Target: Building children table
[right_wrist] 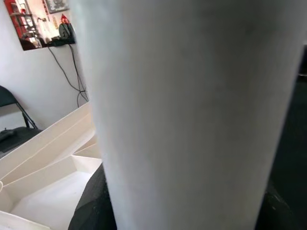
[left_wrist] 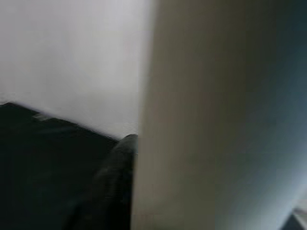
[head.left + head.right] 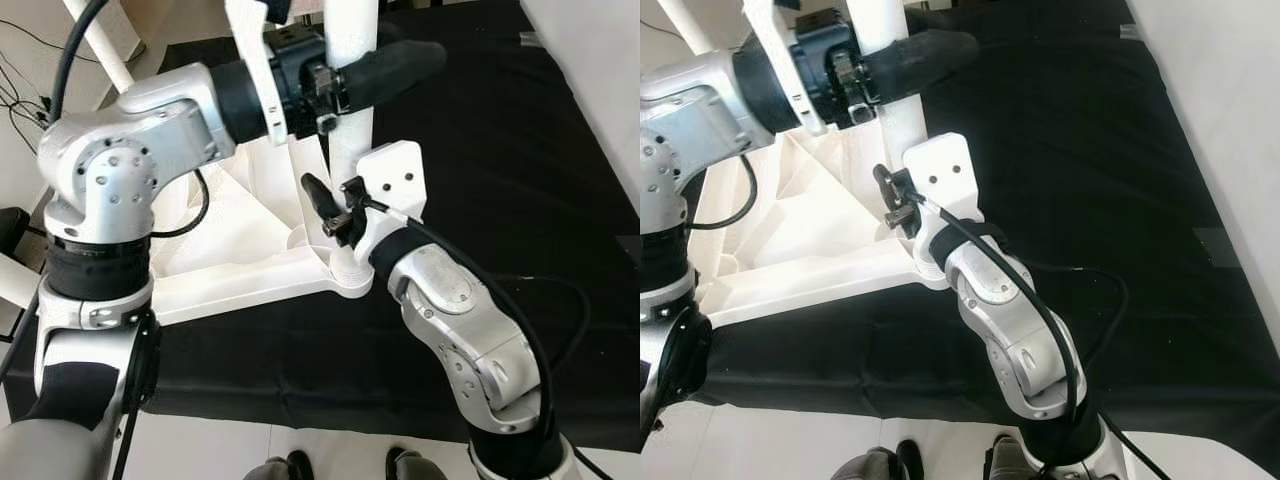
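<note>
A white children's table lies upside down [image 3: 240, 250] on a black mat. A white round table leg [image 3: 352, 140] stands upright in its near corner socket [image 3: 345, 275]. My left gripper [image 3: 365, 70] is shut on the leg high up, with one long black finger [image 3: 405, 62] wrapped across its front. My right gripper [image 3: 338, 215] is shut on the same leg low down, just above the socket. The leg is close up in the left wrist view [image 2: 216, 120] and the right wrist view [image 1: 192, 96], with black fingers [image 1: 91, 211] at its sides.
The black mat [image 3: 500, 150] spreads to the right and front of the table. Pale floor [image 3: 250, 445] and a person's feet lie at the near edge. Cables [image 3: 15, 90] and a second white leg [image 3: 100, 40] are at the far left. A white wall [image 3: 600, 80] borders the right.
</note>
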You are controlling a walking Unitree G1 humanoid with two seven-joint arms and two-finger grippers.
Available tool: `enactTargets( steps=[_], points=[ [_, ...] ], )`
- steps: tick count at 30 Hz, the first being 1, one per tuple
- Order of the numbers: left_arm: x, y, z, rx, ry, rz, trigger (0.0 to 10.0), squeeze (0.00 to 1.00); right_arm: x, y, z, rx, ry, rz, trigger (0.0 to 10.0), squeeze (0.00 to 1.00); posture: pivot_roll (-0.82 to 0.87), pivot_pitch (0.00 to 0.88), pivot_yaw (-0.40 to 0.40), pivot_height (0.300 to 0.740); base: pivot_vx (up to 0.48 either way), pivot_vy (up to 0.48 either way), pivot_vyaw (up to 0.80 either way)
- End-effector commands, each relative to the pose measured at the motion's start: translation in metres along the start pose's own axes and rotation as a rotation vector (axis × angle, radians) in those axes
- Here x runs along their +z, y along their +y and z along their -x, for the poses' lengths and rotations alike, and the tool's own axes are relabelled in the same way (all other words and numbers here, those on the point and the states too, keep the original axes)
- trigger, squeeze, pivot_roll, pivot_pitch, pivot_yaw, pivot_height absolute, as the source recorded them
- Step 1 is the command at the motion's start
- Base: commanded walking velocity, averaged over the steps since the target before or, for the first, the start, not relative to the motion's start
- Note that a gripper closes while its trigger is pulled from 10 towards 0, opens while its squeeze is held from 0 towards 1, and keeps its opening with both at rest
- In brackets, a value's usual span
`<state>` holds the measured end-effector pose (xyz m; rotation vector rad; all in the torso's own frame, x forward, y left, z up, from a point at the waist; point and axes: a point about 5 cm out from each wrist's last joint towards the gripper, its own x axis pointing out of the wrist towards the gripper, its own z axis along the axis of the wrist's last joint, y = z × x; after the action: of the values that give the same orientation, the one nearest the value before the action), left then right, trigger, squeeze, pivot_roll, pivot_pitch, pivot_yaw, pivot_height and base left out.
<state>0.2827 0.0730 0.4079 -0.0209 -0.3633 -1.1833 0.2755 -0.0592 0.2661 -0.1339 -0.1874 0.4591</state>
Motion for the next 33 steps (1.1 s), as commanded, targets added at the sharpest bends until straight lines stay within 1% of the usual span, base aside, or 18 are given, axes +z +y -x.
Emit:
enactTargets(
  steps=[1,6,7,8,9,12,14,17,18,19,20,22,23,24,25,28,29,33],
  points=[
    [0.000,0.007,0.002,0.031,0.004,0.012,0.0,0.00,-0.046,0.009,-0.003,0.038,0.228,-0.071,10.0,0.00,-0.05,0.242,0.150,0.740,0.000,0.000,0.00],
    [0.000,0.006,0.002,0.030,0.015,0.009,0.0,0.00,-0.044,0.010,-0.004,0.050,0.224,-0.070,10.0,0.00,-0.05,0.242,0.153,0.740,0.000,0.000,0.00],
    [0.000,0.007,0.003,0.032,0.020,0.010,0.0,0.00,-0.043,0.010,-0.004,0.067,0.214,-0.067,10.0,0.28,-0.05,0.241,0.155,0.740,0.000,0.000,0.00],
    [0.000,0.007,0.003,0.032,0.020,0.010,0.0,0.00,-0.043,0.010,-0.004,0.067,0.214,-0.067,10.0,0.28,-0.05,0.241,0.155,0.740,0.000,0.000,0.00],
    [0.000,0.007,0.003,0.032,0.025,0.011,0.0,0.00,-0.038,0.008,-0.006,0.098,0.181,-0.082,10.0,1.00,-0.05,0.241,0.156,0.740,0.000,0.000,0.00],
    [0.000,0.008,0.002,0.027,0.028,0.010,0.0,0.00,-0.017,-0.004,-0.013,0.211,0.051,-0.091,10.0,1.00,-0.05,0.240,0.156,0.740,0.000,0.000,0.00],
    [0.000,0.008,0.002,0.027,0.028,0.010,0.0,0.00,-0.017,-0.004,-0.013,0.211,0.051,-0.091,10.0,1.00,-0.05,0.240,0.156,0.740,0.000,0.000,0.00],
    [0.000,0.008,0.002,0.024,0.028,0.010,0.0,0.00,-0.004,-0.010,-0.015,0.292,-0.002,-0.084,10.0,1.00,-0.06,0.240,0.157,0.740,0.000,0.000,0.00],
    [0.000,0.008,0.002,0.022,0.026,0.012,0.0,0.00,0.002,-0.014,-0.016,0.383,-0.018,-0.066,10.0,0.92,-0.06,0.241,0.159,0.740,0.000,0.000,0.00],
    [0.000,0.008,0.002,0.022,0.026,0.012,0.0,0.00,0.002,-0.014,-0.016,0.383,-0.018,-0.066,10.0,0.92,-0.06,0.241,0.159,0.740,0.000,0.000,0.00],
    [0.000,0.008,0.001,0.018,0.025,0.013,0.0,0.00,0.008,-0.019,-0.017,0.471,-0.026,-0.021,10.0,0.00,-0.06,0.241,0.159,0.740,0.000,0.000,0.00],
    [0.000,0.008,0.001,0.018,0.025,0.013,0.0,0.00,0.008,-0.019,-0.017,0.471,-0.026,-0.021,10.0,0.00,-0.06,0.241,0.159,0.740,0.000,0.000,0.00],
    [0.000,0.008,0.001,0.015,0.022,0.016,0.0,0.00,0.013,-0.023,-0.017,0.594,-0.023,0.011,10.0,0.00,-0.06,0.241,0.159,0.740,0.000,0.000,0.00],
    [-0.002,0.007,0.000,0.006,0.018,0.022,0.0,0.00,0.023,-0.030,-0.016,0.820,-0.027,0.050,10.0,0.00,-0.06,0.242,0.162,0.740,0.000,0.000,0.00],
    [-0.002,0.006,0.000,0.002,0.017,0.023,0.0,0.00,0.026,-0.032,-0.016,0.890,-0.034,0.074,10.0,0.00,-0.06,0.240,0.161,0.740,0.000,0.000,0.00],
    [-0.002,0.006,0.000,0.000,0.016,0.023,0.0,0.00,0.028,-0.033,-0.016,0.923,-0.038,0.092,10.0,0.00,-0.06,0.240,0.161,0.740,0.000,0.000,0.00],
    [-0.002,0.005,0.001,-0.003,0.015,0.025,0.0,0.00,0.029,-0.034,-0.019,1.010,-0.032,0.112,10.0,0.00,-0.06,0.240,0.161,0.740,0.000,0.000,0.00],
    [-0.001,0.005,0.004,-0.004,0.013,0.022,0.0,0.00,0.022,-0.033,-0.026,1.111,0.016,0.132,9.9,0.00,-0.06,0.242,0.160,0.740,0.000,0.000,0.00]
  ],
)
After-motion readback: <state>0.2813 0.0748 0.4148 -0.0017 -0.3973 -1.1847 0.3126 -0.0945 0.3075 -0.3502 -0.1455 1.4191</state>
